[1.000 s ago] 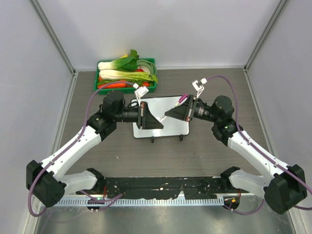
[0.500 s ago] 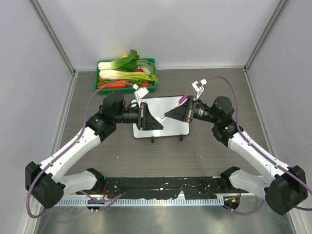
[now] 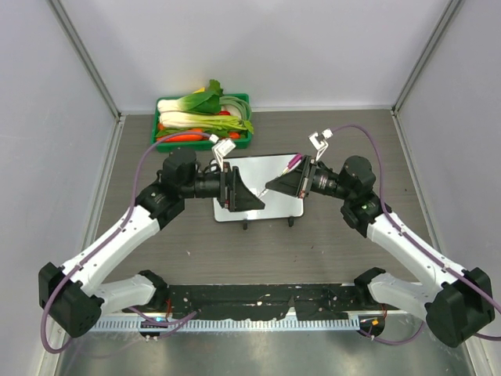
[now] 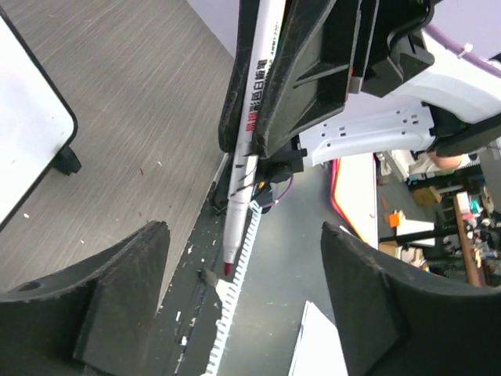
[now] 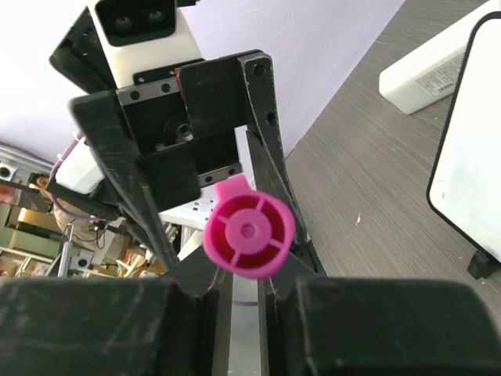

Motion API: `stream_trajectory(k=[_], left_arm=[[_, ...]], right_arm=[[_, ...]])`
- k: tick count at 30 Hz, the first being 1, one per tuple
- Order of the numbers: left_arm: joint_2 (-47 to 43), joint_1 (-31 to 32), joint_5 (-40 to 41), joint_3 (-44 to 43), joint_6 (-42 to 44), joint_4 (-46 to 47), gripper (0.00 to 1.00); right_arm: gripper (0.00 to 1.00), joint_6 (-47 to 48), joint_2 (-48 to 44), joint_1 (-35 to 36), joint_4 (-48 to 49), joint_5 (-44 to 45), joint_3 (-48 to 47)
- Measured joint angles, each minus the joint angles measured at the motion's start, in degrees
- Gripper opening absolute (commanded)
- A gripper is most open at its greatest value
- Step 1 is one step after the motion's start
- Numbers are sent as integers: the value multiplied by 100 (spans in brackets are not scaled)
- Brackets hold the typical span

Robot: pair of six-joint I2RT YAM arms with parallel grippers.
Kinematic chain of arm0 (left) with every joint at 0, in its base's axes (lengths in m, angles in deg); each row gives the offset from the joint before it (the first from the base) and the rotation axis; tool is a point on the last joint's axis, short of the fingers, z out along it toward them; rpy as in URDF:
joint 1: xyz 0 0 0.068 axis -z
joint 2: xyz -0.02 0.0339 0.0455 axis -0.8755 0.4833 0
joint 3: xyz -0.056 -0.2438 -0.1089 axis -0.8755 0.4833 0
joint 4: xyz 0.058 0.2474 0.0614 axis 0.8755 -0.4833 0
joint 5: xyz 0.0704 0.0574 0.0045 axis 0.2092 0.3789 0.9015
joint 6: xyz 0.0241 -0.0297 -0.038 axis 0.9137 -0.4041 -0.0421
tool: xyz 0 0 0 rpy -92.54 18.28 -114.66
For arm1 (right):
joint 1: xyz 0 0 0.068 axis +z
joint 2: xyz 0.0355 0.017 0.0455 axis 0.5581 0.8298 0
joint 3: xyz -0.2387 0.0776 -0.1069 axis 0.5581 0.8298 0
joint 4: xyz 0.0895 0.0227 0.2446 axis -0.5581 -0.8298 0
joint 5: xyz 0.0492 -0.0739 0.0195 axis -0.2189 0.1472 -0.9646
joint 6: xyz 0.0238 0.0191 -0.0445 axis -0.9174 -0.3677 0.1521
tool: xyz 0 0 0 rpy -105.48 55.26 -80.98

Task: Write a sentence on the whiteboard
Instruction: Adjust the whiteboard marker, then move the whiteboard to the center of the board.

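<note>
Two grippers face tip to tip high above the whiteboard [image 3: 258,166], whose bare part shows no writing. The left gripper [image 3: 261,202] has its fingers apart. The right gripper [image 3: 268,186] is clamped on the marker [image 4: 254,117]. Writing probably comes next: grip firmly, lower the nib squarely and keep the left fingers clear.

The small glossy whiteboard [image 3: 259,165], rounded corners and black feet, stands propped up just right-front of the green tray [image 3: 163,103].

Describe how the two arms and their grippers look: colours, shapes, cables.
The left arm and right arm have white shells between black joint housings. A purple cable loops along each. The left gripper and right gripper are matte black, with broad wedge-shaped fingers.
</note>
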Motion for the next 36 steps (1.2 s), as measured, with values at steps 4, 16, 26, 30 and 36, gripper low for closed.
stream_trajectory(k=[4, 16, 26, 30, 36], left_arm=[[-227, -55, 271, 4, -98, 4, 95], [-901, -1073, 529, 498, -638, 341, 95], [-782, -1805, 765, 1217, -844, -153, 96], [-785, -1818, 1115, 1244, -671, -737, 98], [-942, -1818, 1773, 1375, -350, -1698, 98]], right_arm=[[1, 188, -92, 0, -350, 240, 0], [1, 887, -730, 0, -1550, 1222, 0], [1, 1196, -798, 0, -2487, 1840, 2], [1, 1266, -997, 0, -2892, 2041, 2], [2, 1390, -1556, 0, -3556, 2319, 74]])
